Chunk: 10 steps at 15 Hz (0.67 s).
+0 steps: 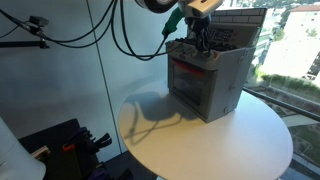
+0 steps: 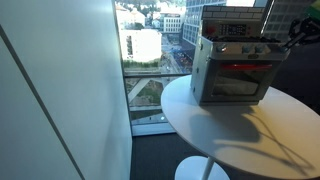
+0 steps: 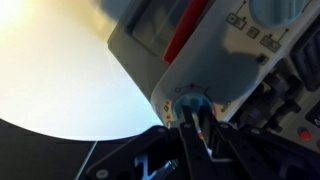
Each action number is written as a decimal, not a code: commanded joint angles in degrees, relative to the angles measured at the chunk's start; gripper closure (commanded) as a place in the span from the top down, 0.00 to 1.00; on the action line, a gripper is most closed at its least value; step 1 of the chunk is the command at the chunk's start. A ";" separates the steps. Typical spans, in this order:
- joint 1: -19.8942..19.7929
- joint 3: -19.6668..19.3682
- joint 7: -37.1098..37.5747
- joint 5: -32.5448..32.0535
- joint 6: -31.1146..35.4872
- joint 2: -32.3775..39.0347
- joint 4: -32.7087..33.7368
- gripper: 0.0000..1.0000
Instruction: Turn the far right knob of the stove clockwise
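Pincer (image 1: 202, 44) at the stove (image 1: 205, 85), nearly closed; round white table (image 1: 200, 145) beside window (image 2: 150, 60).

Round white table (image 2: 215, 135) (pedestal base) beside window (image 2: 145, 60) overlooking buildings.

the stove (image 1: 222, 88) was grey with red trim around its door, the table (image 1: 240, 140) white, the hanging cables (image 1: 70, 41) black.

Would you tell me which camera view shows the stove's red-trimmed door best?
In an exterior view the door faces the camera nearly head-on, red trim clear. In an exterior view the door is oblique and dim; the wrist view shows a clear red strip and the control panel.
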 commanded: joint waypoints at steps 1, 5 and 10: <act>0.31 -1.20 6.12 0.91 2.73 -0.85 -1.19 0.05; 0.32 -0.99 11.99 2.64 5.08 -1.06 -2.31 0.05; 0.42 -0.71 16.36 5.71 7.94 -1.17 -3.28 0.04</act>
